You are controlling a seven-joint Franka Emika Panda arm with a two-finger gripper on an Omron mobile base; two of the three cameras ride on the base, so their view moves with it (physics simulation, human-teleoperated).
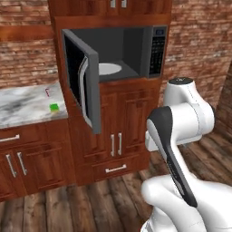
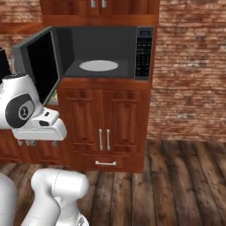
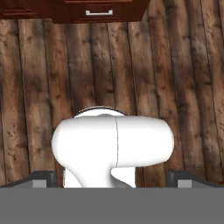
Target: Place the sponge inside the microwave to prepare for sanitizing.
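Observation:
The sponge [image 1: 54, 107], a small green block, lies on the marble counter [image 1: 22, 104] left of the microwave. The microwave [image 1: 156, 50] [image 2: 143, 53] is built into the wooden cabinet column, its dark glass door [image 1: 81, 86] [image 2: 42, 66] swung wide to the left. The pale turntable [image 1: 108, 69] [image 2: 99, 65] sits bare inside. My arm is folded low in front of the cabinets. My gripper [image 2: 37, 142] [image 3: 112, 179] points down at the plank floor, far from the sponge, open with its fingertips [image 3: 43, 178] wide apart and nothing between them.
A thin red stick [image 1: 47, 92] lies on the counter behind the sponge. The open door juts out in front of the cabinet column. Wooden cabinet doors [image 1: 115, 136] and a drawer [image 3: 99, 12] stand below the microwave. A brick wall [image 2: 190, 70] lies to the right.

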